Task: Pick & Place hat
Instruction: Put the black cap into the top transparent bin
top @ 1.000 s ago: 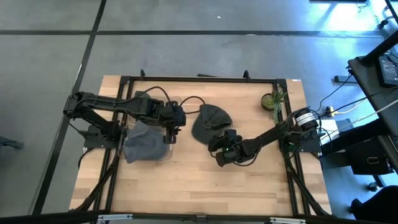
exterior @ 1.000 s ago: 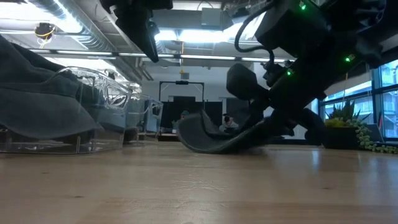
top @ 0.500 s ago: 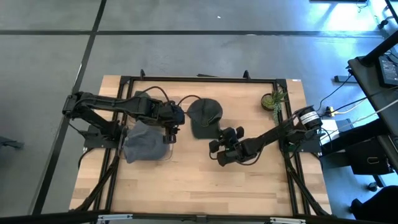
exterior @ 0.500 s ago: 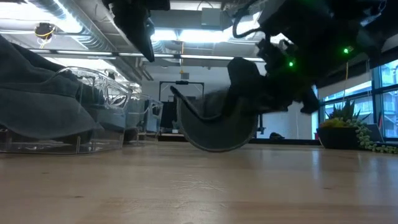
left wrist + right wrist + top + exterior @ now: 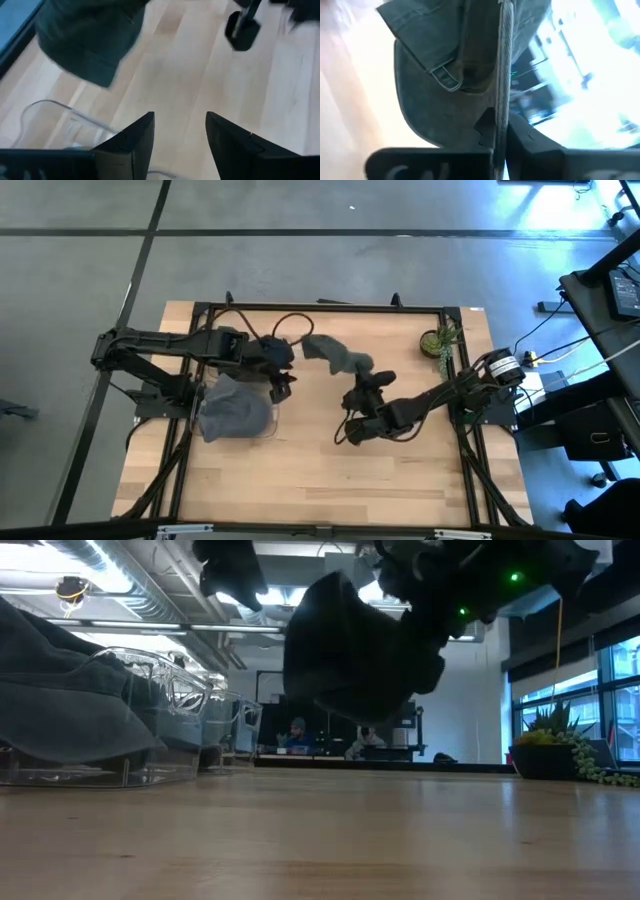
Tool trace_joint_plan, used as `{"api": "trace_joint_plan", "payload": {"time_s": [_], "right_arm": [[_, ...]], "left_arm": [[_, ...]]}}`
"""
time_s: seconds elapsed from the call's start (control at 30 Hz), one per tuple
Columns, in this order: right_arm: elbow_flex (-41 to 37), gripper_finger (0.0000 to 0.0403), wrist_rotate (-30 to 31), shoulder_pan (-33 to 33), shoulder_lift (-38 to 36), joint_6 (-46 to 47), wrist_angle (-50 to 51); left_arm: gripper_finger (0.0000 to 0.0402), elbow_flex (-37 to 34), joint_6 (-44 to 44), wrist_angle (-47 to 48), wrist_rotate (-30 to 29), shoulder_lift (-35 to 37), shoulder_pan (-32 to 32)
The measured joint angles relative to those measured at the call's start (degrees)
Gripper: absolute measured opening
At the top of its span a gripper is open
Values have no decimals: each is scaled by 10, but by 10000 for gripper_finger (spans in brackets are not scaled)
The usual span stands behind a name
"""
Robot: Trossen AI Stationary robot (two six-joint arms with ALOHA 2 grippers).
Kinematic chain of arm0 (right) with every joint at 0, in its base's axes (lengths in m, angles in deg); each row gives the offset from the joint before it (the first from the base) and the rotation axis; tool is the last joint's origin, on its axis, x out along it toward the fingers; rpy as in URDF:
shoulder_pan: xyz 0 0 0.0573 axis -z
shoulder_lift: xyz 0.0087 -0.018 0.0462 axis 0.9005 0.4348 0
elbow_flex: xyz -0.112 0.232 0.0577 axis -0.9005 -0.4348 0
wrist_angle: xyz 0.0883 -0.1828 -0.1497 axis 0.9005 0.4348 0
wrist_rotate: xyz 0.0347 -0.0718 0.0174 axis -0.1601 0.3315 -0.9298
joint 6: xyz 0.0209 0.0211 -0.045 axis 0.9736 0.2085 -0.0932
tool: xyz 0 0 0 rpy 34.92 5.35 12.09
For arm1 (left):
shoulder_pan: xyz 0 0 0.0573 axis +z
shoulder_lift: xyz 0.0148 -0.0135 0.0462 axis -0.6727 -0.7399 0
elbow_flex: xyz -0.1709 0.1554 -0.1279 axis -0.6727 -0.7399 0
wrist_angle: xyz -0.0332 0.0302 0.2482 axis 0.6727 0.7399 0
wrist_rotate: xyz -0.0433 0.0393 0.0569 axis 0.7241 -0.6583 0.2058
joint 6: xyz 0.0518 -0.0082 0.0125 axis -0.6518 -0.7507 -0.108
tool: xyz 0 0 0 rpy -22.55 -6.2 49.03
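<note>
High view: the right gripper (image 5: 362, 380) has its fingers clamped together on the hat (image 5: 335, 356), which hangs in the air just right of the clear bin (image 5: 240, 412). The left gripper (image 5: 281, 383) hovers over the bin's right edge, fingers apart, holding nothing. The bin already has grey cloth (image 5: 232, 408) piled in it, looks like more hats.

Low view: the hat (image 5: 350, 650) is well clear of the worktop (image 5: 320, 840), dangling floppy. The bin (image 5: 150, 720) sits off to its side, cloth bulging over the rim.

Left wrist view: open fingers (image 5: 134, 140), bin rim (image 5: 60, 112) beside them, hat (image 5: 90, 35) further off.

Right wrist view: fingers pinched on the hat's brim edge (image 5: 501, 75).

Risk, I reckon: that thin edge grip could slip mid-swing, or the sagging hat snags the bin wall or the left gripper parked right there.
</note>
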Motion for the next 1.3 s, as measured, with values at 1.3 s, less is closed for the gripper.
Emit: {"api": "trace_joint_plan", "payload": {"time_s": [1.3], "right_arm": [[90,16,-29,104,-1,-138,-14]], "left_arm": [[189,1,251,-123,26,50,169]]}}
